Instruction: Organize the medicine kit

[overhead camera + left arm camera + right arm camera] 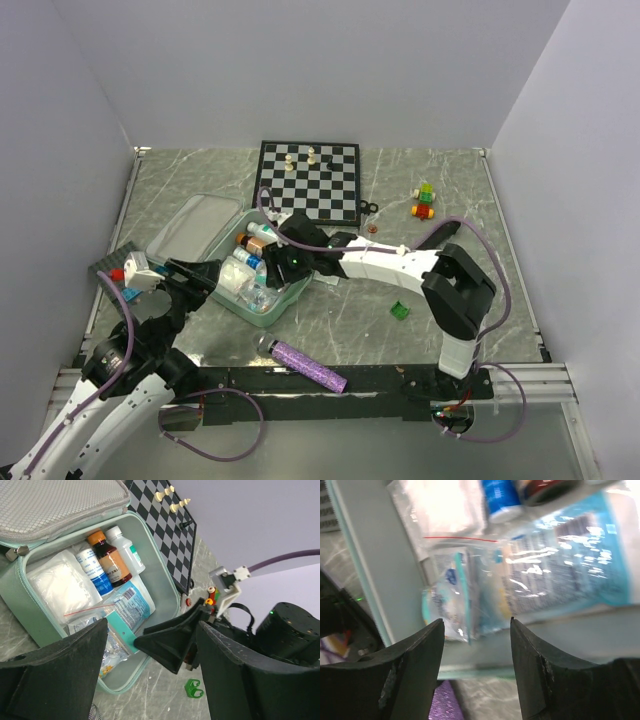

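While your right tool (476,630) hangs open and empty over the medicine kit (195,232), left of centre on the bench (200,190), raise it straight off the bagged sachets (460,600), with the open left tool (152,630) held outside.

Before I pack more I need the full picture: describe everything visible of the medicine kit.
The medicine kit is a mint-green soft zip case, grey-lined, lying open on the table beside the chessboard. Its mesh-lined lid is laid back. Inside lie small bottles, a white bag and blue-white packets. The right gripper hangs open over the contents, apparently touching nothing.
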Robot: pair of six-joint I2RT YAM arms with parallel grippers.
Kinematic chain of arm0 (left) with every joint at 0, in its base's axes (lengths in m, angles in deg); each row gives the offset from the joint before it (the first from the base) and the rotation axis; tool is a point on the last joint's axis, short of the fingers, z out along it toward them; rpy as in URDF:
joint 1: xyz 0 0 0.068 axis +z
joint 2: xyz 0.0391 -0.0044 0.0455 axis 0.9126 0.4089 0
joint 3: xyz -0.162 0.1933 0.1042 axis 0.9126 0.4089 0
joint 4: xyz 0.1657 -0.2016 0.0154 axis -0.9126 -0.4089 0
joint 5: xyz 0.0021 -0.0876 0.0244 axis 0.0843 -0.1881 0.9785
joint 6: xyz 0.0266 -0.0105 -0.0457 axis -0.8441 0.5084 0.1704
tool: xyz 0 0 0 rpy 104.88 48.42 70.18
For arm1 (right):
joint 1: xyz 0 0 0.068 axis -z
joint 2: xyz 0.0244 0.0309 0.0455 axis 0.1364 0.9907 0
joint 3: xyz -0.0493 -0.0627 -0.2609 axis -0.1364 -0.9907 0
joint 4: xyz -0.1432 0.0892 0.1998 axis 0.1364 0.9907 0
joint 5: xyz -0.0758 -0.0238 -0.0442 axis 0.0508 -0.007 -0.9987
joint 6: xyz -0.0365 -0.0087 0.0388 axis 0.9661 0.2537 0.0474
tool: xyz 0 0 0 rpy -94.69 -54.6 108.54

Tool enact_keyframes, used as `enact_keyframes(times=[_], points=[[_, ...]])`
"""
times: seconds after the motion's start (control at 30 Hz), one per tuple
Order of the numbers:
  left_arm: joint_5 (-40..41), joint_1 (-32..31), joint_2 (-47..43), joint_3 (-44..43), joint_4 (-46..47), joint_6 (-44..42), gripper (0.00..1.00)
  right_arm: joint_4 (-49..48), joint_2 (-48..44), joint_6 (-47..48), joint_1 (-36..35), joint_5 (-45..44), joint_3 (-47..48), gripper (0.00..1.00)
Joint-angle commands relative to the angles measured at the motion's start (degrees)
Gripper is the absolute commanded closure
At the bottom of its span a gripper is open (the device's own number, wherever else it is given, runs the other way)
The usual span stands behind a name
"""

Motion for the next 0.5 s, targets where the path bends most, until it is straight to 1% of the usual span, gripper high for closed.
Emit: enact_keyframes(times=[0.0, 0.03, 0.1, 0.13, 0.17, 0.2, 0.3, 0.37, 0.47], points=[[0.83, -0.08, -0.76, -0.18, 0.11, -0.96, 0.24, 10.49, -4.58, 3.76, -1.06, -9.61, 3.11, 0.37], [0.83, 0.01, -0.67, -0.09, 0.37, -0.96, 0.24, 10.76, -4.58, 4.72, -1.24, -10.23, 4.08, 0.37], [0.74, 0.01, -0.67, 0.00, 0.81, -0.96, 0.24, 10.67, -3.54, 7.10, -1.85, -8.23, 6.27, 0.44], [0.57, -0.07, -0.41, 0.08, 1.16, -1.05, 0.24, 11.20, -2.66, 7.89, -2.03, -7.17, 7.42, 0.53], [0.56, 0.01, -0.32, 0.00, 1.34, -0.96, 0.24, 11.64, -1.61, 8.42, -2.64, -6.81, 8.73, 0.57], [0.39, 0.01, -0.14, 0.00, 1.43, -0.96, 0.24, 11.82, -0.55, 9.12, -3.08, -5.59, 9.79, 0.65], [0.21, 0.01, 0.12, 0.08, 1.17, -0.61, 0.24, 11.99, 2.09, 9.83, -4.05, -2.42, 11.99, 0.80], [-0.05, 0.01, -0.14, 0.26, 1.08, -0.43, 0.24, 11.12, 3.58, 9.83, -4.49, -1.37, 12.26, 0.85], [-0.14, -0.08, -0.41, 0.70, 1.25, -0.43, 0.24, 12.16, 6.92, 9.92, -4.49, 2.24, 13.92, 0.86]])
